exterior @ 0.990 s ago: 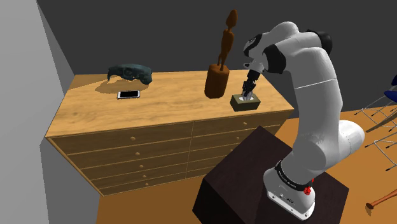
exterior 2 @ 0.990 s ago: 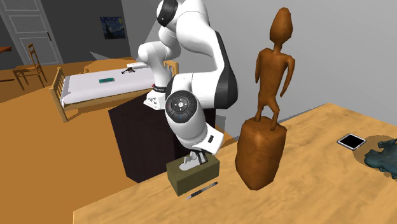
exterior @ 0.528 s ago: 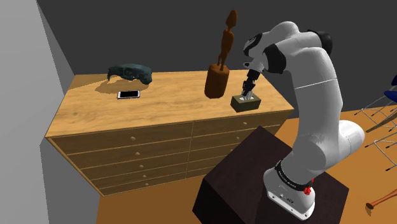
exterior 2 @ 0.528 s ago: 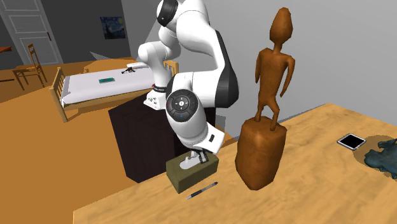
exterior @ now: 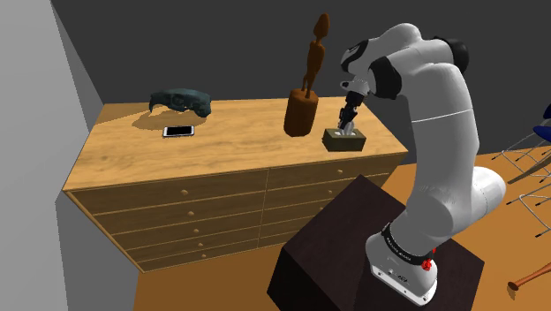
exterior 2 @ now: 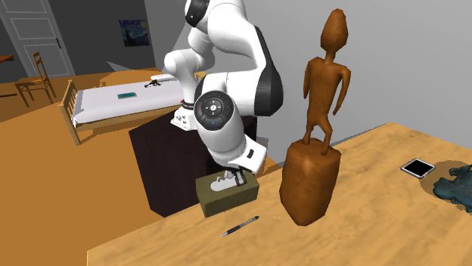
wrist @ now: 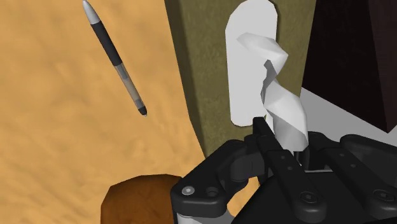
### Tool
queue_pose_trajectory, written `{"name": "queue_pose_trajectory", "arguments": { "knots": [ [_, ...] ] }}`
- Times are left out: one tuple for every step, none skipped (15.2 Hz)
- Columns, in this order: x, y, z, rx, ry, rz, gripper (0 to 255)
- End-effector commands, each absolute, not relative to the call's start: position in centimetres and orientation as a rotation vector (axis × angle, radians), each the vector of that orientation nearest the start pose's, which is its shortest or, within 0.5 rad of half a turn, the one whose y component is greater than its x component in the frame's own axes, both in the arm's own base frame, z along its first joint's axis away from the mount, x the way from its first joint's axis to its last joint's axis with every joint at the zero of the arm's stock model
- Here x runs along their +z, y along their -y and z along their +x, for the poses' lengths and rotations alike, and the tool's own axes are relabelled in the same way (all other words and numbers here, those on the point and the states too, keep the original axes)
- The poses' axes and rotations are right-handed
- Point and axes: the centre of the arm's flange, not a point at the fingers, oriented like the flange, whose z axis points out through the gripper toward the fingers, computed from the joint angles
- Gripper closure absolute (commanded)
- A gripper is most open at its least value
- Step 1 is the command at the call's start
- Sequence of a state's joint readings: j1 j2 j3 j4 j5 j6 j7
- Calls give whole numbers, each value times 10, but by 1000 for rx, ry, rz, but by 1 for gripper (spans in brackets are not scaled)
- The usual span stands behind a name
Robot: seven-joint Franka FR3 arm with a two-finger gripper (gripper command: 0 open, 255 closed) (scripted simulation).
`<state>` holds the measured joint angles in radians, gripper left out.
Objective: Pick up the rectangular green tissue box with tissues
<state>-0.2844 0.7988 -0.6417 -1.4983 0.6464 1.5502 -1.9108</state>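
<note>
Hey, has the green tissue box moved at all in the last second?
Yes. In the second exterior view the tissue box has gone up, away from the pen, which has stayed put, with the gripper shut on it.

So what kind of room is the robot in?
Probably a bedroom in a house: there's a wooden dresser with drawers, a bed farther back, and a painting on the wall.

Strong, directional light — hard-edged shadows
</note>
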Motion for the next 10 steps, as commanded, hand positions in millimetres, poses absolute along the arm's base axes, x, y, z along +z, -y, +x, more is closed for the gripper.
{"name": "queue_pose_trajectory", "arguments": {
  "knots": [
    [240,430,483,-89,1020,-2351,255],
    [246,430,483,-89,1020,-2351,255],
    [251,430,483,-89,1020,-2351,255],
    [256,430,483,-89,1020,-2351,255],
    [262,430,483,-89,1020,-2351,255],
    [267,430,483,-89,1020,-2351,255],
    [272,430,483,-89,1020,-2351,255],
    [277,430,483,-89,1020,-2351,255],
    [278,430,483,-89,1020,-2351,255],
    [278,430,483,-89,1020,-2351,255]
  ]
}}
